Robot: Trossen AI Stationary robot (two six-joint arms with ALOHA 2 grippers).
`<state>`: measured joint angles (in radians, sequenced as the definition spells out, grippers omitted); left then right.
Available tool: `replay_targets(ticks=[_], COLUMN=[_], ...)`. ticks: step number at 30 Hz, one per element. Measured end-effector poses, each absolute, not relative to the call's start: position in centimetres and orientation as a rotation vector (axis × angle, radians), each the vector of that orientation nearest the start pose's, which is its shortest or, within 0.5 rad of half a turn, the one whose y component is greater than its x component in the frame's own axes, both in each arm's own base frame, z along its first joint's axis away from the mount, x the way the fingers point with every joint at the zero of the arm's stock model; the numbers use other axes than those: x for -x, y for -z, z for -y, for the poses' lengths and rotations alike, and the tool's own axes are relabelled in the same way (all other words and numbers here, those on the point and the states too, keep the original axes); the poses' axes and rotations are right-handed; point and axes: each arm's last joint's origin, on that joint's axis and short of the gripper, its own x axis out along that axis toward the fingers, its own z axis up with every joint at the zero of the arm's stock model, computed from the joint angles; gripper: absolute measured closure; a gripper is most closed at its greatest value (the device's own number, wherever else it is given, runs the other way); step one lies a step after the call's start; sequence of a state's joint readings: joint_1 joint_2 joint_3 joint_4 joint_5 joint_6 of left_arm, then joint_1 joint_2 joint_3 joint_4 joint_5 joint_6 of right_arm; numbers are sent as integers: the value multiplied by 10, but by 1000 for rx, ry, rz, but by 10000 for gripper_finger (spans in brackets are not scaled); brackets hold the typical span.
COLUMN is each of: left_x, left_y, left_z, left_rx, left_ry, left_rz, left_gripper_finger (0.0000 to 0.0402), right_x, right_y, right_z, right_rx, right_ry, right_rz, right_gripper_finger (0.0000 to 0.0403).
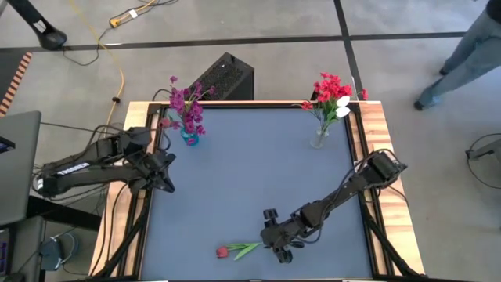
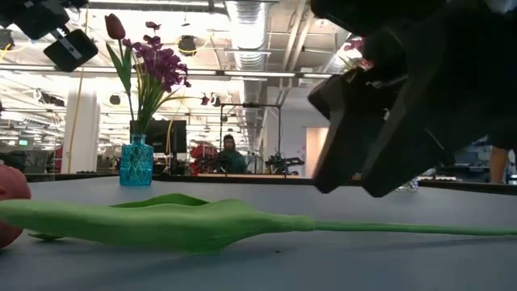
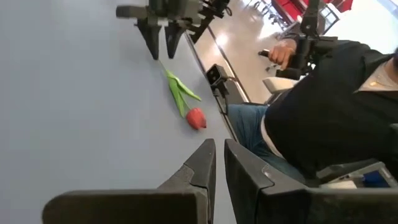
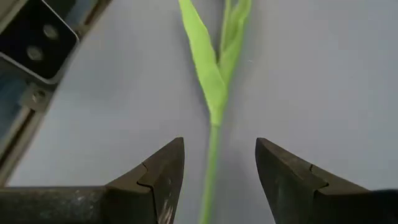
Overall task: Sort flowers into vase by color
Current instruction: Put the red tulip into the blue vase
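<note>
Your high view looks straight down, far enough off to take in the whole grey-blue table top (image 1: 250,172) with its pale wooden rim and some floor around it.

Your low view sits at table height, very near the lying red-headed, green-stemmed artificial tulip (image 2: 161,220), facing level across toward the teal glass vase of purple flowers (image 2: 136,161) and the room behind.

Your left wrist view looks from afar along the table at the same tulip (image 3: 184,102).

Your right wrist view is close above its stem (image 4: 214,74), facing down.

All four views share that tulip (image 1: 237,251).
</note>
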<state>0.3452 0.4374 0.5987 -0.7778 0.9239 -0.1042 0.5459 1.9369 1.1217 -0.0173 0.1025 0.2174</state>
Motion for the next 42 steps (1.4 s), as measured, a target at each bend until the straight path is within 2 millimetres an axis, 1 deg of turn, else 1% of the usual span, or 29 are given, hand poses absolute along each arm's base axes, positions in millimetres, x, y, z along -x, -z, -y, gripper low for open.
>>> replay_targets(ticks=[2, 6, 10, 13, 18, 19, 20, 23, 26, 28, 30, 32, 34, 36, 39, 42], left_x=[-88, -92, -93, -94, -94, -94, -94, -94, -94, -94, -96, -99, -105, -112, -120, -122], left_y=[-267, -272, -273, -273, -273, -273, -273, -272, -272, -272, -270, -264, -253, -238, -213, -189], left_z=[-4, 1, 7, 10, 13, 13, 13, 14, 15, 16, 16, 18, 21, 25, 33, 40], left_rx=[460, 431, 433, 431, 439, 440, 443, 438, 431, 431, 421, 412, 417, 431, 442, 443], left_ry=[546, 566, 590, 593, 562, 557, 555, 551, 540, 524, 499, 484, 499, 537, 583, 575], left_rz=[-526, -499, -505, -515, -533, -536, -538, -541, -543, -548, -545, -541, -508, -460, -362, -265], left_gripper_finger=[381, 381, 381, 381, 382, 382, 382, 382, 382, 382, 382, 382, 382, 382, 382, 382], right_x=[-339, -339, -334, -328, -327, -327, -327, -324, -317, -311, -306, -304, -303, -302, -308, -319], right_y=[-138, -122, -118, -120, -127, -130, -134, -149, -167, -171, -173, -178, -179, -175, -177, -177], right_z=[-205, -211, -213, -212, -206, -204, -201, -191, -177, -166, -151, -136, -122, -111, -105, -104], right_rx=[51, 12, -42, -35, -40, -43, -44, -38, 9, 23, -7, -81, -149, -193, -234, -244], right_ry=[-328, -298, -269, -251, -248, -249, -242, -219, -212, -204, -210, -207, -196, -191, -233, -273], right_rz=[-836, -892, -960, -1001, -1010, -1015, -1021, -1012, -925, -834, -695, -487, -296, -161, 25, 184], right_gripper_finger=[180, 182, 203, 247, 367, 381, 385, 380, 385, 387, 387, 387, 387, 387, 387, 387])
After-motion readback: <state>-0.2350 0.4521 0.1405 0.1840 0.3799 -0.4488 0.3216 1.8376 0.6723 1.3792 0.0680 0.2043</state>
